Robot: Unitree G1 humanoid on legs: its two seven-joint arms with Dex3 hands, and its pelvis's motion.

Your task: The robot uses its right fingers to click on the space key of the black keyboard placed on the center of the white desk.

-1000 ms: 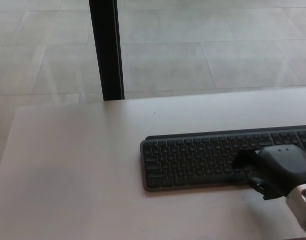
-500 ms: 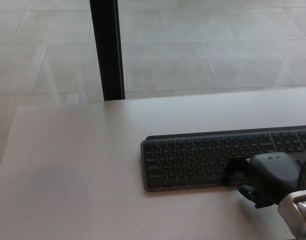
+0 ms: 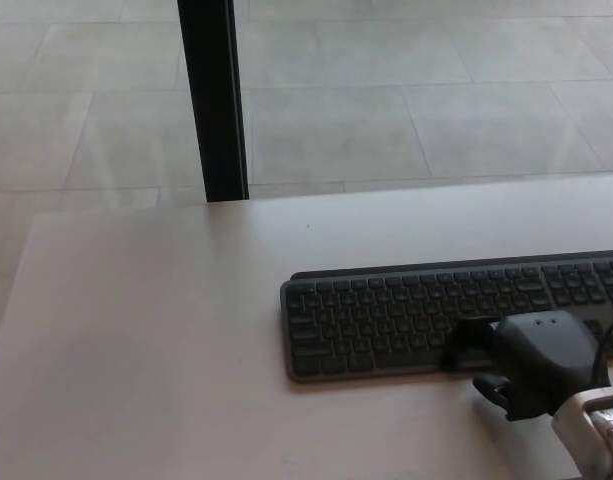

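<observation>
Head view. The black keyboard [image 3: 426, 315] lies flat on the white desk [image 3: 166, 330], right of centre in frame, its right end cut off by the picture edge. Its bottom row, where the space key sits, is partly hidden beneath the right hand [image 3: 526, 365], which enters from the lower right. One finger [image 3: 464, 345] reaches forward onto the front rows of keys and the thumb is held apart from it, over the desk in front of the keyboard; the others are hidden by the hand, so whether they are spread or closed cannot be told. Contact with the key appears likely but is not certain from this angle. To press well, the extended finger should likely descend vertically onto the middle of the long key, avoiding its neighbours, with light force. The left hand is absent. Beyond the desk: a black post [image 3: 214, 100] and tiled floor [image 3: 436, 90].
</observation>
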